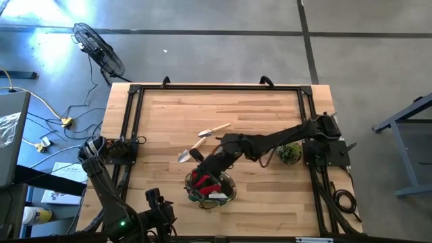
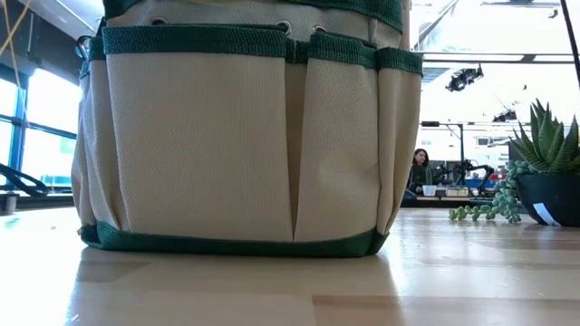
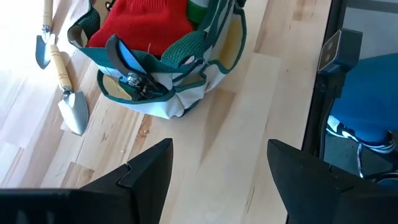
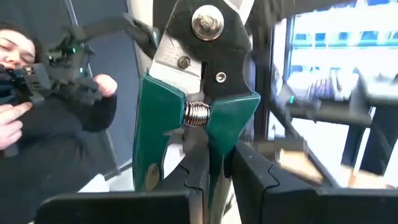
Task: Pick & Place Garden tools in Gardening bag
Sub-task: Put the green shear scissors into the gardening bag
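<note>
The gardening bag [image 1: 210, 187], beige with green trim, stands near the table's front edge and fills the low view [image 2: 245, 136]. A red glove bundle [image 3: 140, 25] and a blue-handled tool [image 3: 127, 62] sit in it. Two wooden-handled trowels [image 3: 62, 74] lie on the table just beyond it. My right gripper [image 4: 217, 171] hovers over the bag's far rim [image 1: 200, 162], shut on green-handled pruning shears [image 4: 199, 81]. My left gripper [image 3: 217, 165] [image 1: 158, 206] is open above bare table, left of the bag. My right gripper pinches one green handle of the shears [image 4: 216, 158] between its two fingers, just below the spring. The other handle [image 4: 149, 143] runs free outside one finger [image 4: 193, 183]. The fingers reach out level, and the shears cross them, lifted clear, pivot bolt away from the fingers.
A potted succulent [image 1: 290, 154] stands at the table's right side, near the right arm's base. A black frame [image 1: 135, 108] runs around the table top. A person [image 4: 43, 93] stands beyond the table. Bare wood lies at the far half.
</note>
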Robot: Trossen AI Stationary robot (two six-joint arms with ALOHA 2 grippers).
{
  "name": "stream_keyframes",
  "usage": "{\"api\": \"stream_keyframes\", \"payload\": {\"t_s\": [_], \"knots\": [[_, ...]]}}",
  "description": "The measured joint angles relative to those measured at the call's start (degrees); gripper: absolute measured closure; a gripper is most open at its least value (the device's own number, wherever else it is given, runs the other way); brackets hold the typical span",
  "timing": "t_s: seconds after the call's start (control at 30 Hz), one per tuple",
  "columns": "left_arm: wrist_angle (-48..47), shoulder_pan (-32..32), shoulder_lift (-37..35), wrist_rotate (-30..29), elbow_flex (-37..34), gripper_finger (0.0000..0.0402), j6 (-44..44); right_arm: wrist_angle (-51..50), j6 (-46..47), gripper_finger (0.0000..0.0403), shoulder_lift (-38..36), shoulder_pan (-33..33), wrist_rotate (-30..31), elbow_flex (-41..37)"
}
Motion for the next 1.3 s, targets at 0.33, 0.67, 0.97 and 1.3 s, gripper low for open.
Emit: {"api": "stream_keyframes", "payload": {"t_s": [0.33,0.67,0.97,1.3], "knots": [[0.5,-0.3,0.0,0.1,0.0,0.0151,-0.1,-8.1,2.1,0.037,1.7,-0.8,-0.9,0.0],[2.1,-2.7,1.6,-0.1,0.0,0.0151,-0.3,-18.4,0.9,0.037,1.7,0.2,2.5,-0.1],[1.9,-3.4,3.8,0.6,0.0,0.0151,-0.2,-15.3,-1.5,0.037,-3.0,-0.3,3.0,-0.1],[1.4,-3.4,4.1,0.5,0.0,0.0151,-0.1,-13.7,-2.5,0.037,-5.5,-2.3,6.1,-0.1]]}}
